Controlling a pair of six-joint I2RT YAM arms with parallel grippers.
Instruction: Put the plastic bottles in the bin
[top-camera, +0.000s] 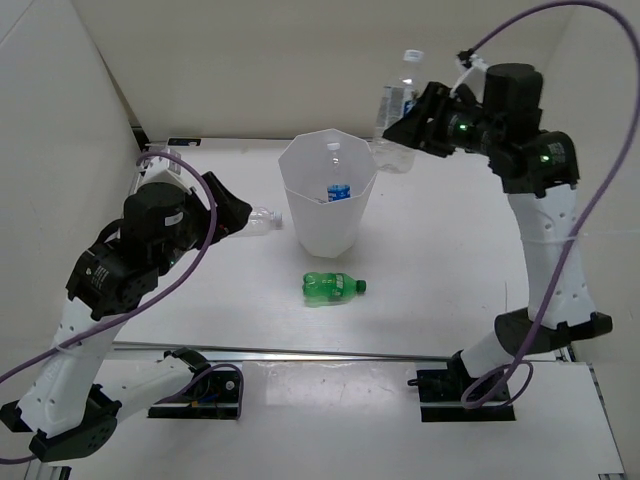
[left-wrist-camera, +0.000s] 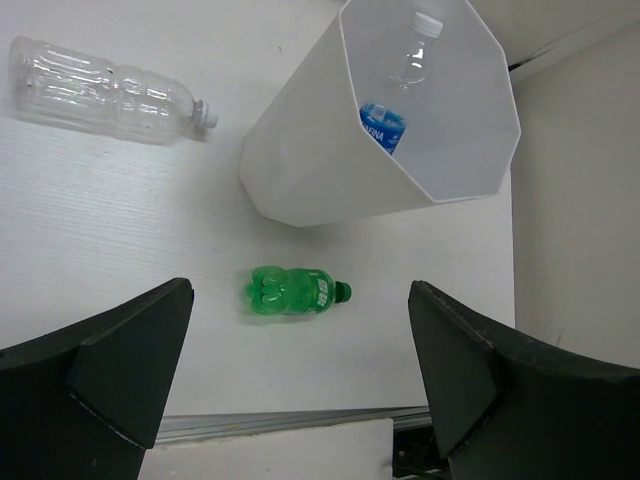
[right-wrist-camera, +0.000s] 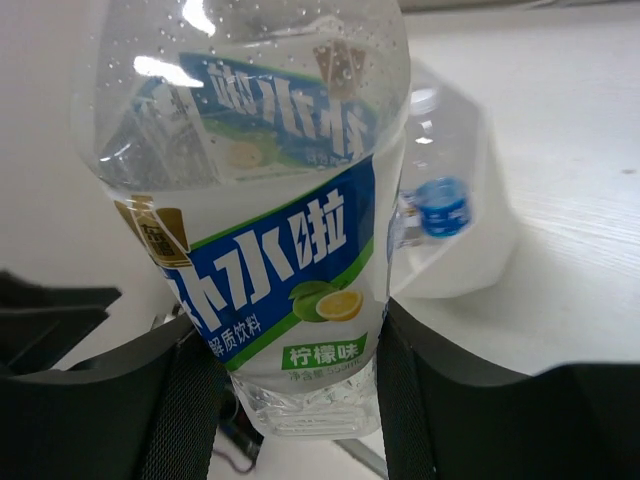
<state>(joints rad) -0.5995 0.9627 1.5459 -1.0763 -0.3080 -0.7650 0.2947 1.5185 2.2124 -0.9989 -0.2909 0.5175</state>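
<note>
The white faceted bin (top-camera: 322, 225) stands mid-table and holds one clear bottle with a blue label (top-camera: 338, 190), which the left wrist view also shows (left-wrist-camera: 385, 115). A green soda bottle (top-camera: 332, 287) lies on its side in front of the bin. A clear unlabelled bottle (top-camera: 263, 219) lies left of the bin. My left gripper (top-camera: 235, 213) is open and empty, hovering above the table (left-wrist-camera: 300, 390) near the green bottle (left-wrist-camera: 295, 291). My right gripper (top-camera: 408, 125) is shut on a blue-and-white labelled bottle (right-wrist-camera: 270, 240), held upright in the air right of the bin's rim.
White walls close in the table at the back and left. A metal rail (top-camera: 330, 352) runs along the near edge.
</note>
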